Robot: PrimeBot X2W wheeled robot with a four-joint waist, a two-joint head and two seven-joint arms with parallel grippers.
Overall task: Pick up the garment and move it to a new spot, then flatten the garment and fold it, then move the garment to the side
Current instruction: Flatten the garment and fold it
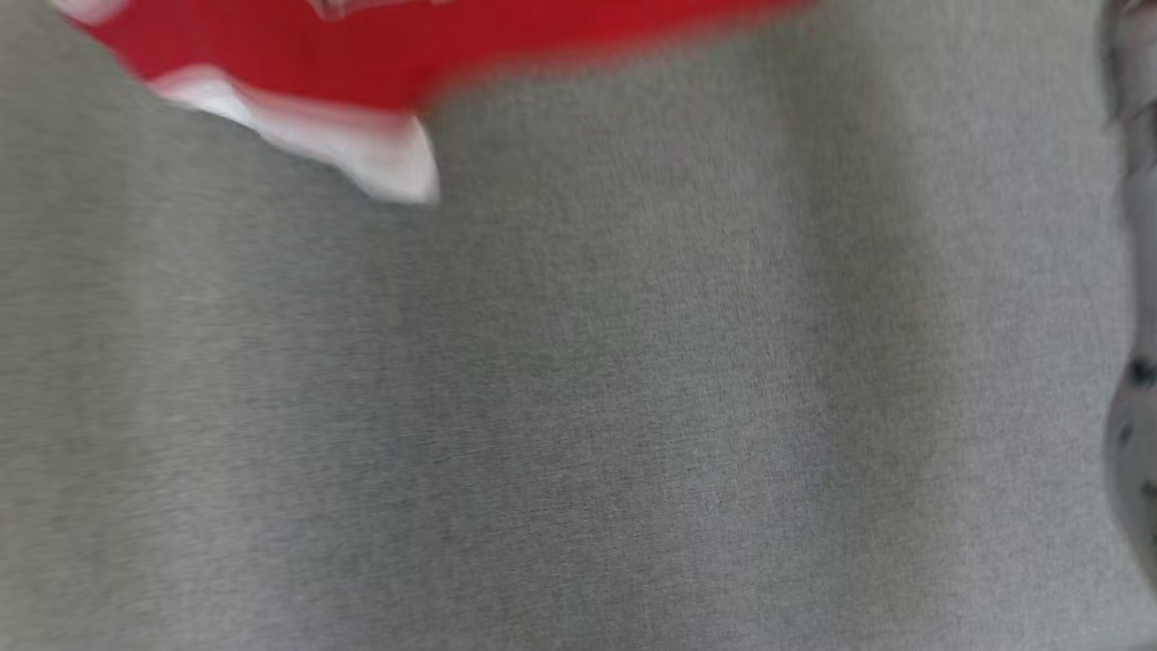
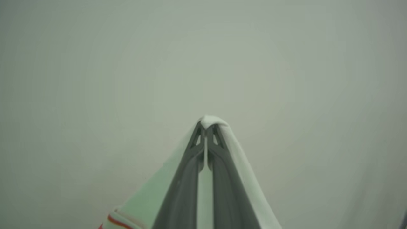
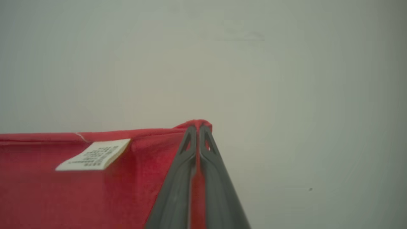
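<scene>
While the left tool is clenched on a white corner and the right tool on a red edge, the garment appears strung between them, long axis tool to tool, over the grey desk's far left.

place: unclear, a plain cloth-folding station by the look | evidence: wide grey woven cloth surface; red-and-white garment at head view's top; part of robot arm at right edge

Plain grey fabric-covered surface
</scene>
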